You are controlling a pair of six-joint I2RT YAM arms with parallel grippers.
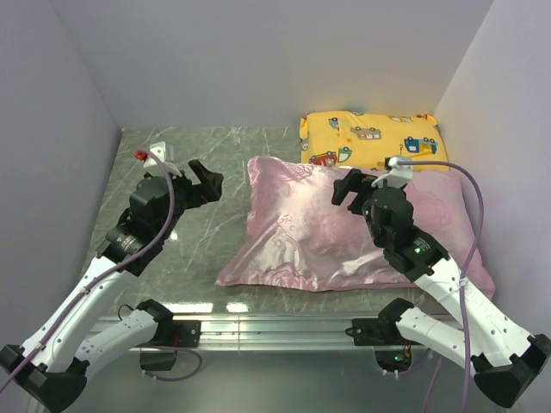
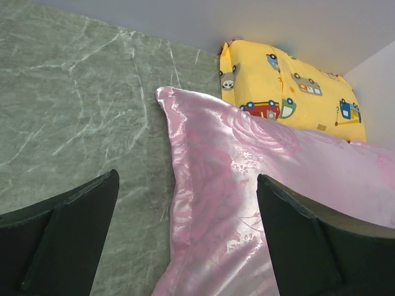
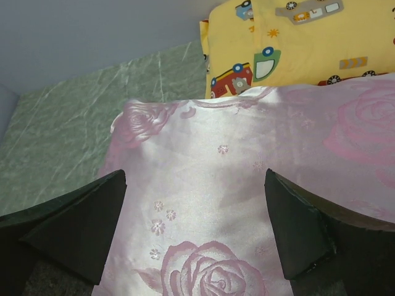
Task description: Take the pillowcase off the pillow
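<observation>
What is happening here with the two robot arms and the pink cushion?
Nothing is gripped yet. The pink satin pillowcase lies on the marble table, fully covering its pillow, with a yellow vehicle-print pillow behind it. The left gripper hangs open beside the case's left edge, and the right gripper hangs open above the case.

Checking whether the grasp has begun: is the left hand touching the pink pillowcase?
Apart. In the top view, bare table shows between the left hand and the near-left edge of the pillowcase. The hand is open.
</observation>
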